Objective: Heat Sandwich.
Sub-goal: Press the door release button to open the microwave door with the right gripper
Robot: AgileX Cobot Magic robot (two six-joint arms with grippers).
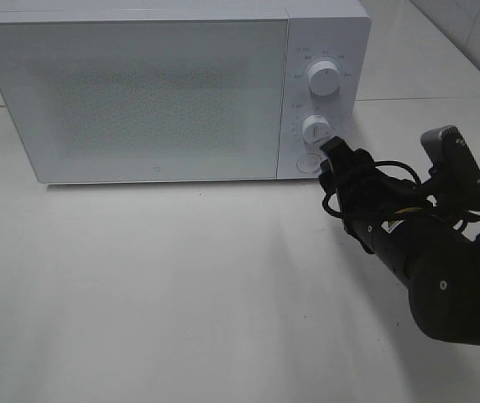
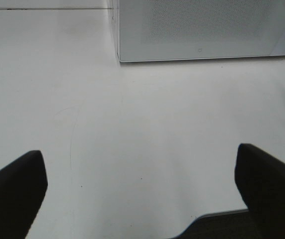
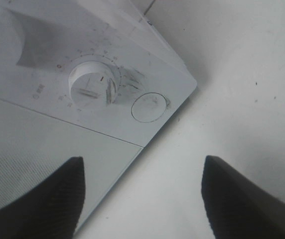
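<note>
The microwave (image 1: 156,92) is sitting with its door (image 1: 139,96) closed, and the sandwich is showing in none of the views. The frosted door is hiding whatever is inside, so whether the sandwich is in there cannot be told; with the door shut, that seems likely.

The step in hand looks like setting the heat. The right gripper (image 1: 331,148) is hanging just in front of the control panel, its tips beside the lower dial (image 1: 316,128) and above the round button (image 1: 308,162). The right wrist view is showing its jaws standing apart with nothing between them; the dial is lying beyond the fingertips, not yet inside the gap. The upper dial (image 1: 323,78) is standing clear of the arm.

The next move is probably calling for the jaws to straddle the lower dial squarely, close on its rim and turn it. A skewed grip could slip off the smooth knob or brush the button below.

The left gripper (image 2: 138,152) is idling low over the table (image 1: 181,294) in front of the oven, jaws wide apart and holding nothing.

The table is plain, white and matt, with faint scuffs. Behind the oven a pale tiled wall (image 1: 475,34) is showing at the far right corner.
</note>
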